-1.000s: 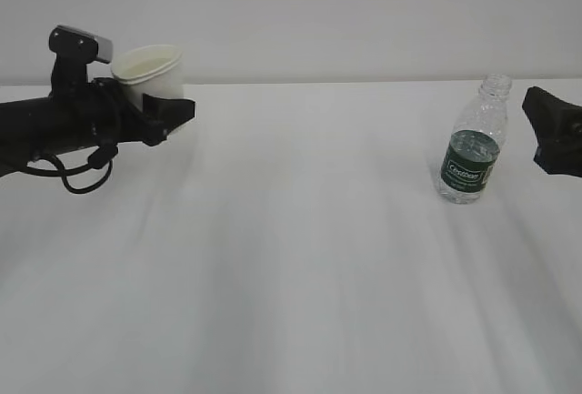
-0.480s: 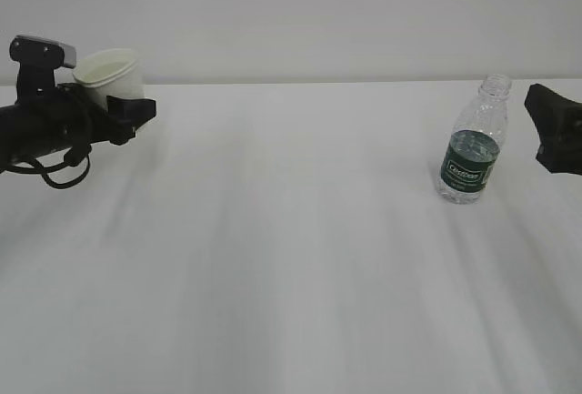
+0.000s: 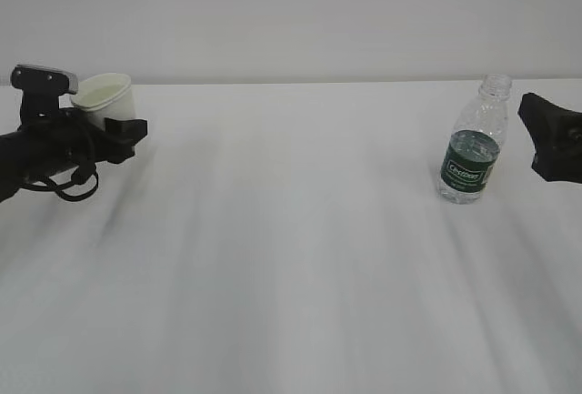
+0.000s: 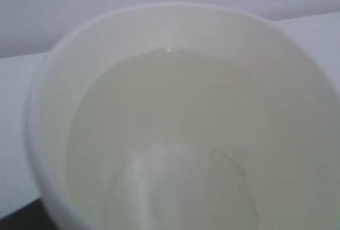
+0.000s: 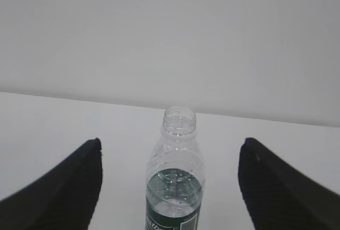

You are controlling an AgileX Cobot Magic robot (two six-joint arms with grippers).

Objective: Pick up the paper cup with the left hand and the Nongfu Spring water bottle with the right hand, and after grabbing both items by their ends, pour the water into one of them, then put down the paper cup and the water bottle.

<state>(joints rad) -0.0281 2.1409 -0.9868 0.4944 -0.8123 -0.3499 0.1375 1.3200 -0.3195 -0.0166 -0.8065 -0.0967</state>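
Left hand (image 3: 116, 132) is gripping the paper cup (image 3: 105, 100) at nine o'clock on the white table (image 3: 291, 257), low, perhaps touching down. The water bottle (image 3: 473, 153) stands upright at three o'clock, water (image 5: 174, 183) inside, uncapped. Right hand (image 3: 538, 130) sits just beside it, jaws wide apart, holding nothing. Judging by that, the bottle is already down and only the cup's release remains. Nothing else stands in the way.

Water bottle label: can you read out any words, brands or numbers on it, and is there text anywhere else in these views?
Water bottle, dark green label band: white lettering, too blurred to read; a smaller line under it is also unreadable.
Right wrist view: only the label's top edge shows, unreadable.
Paper cup: no text visible.
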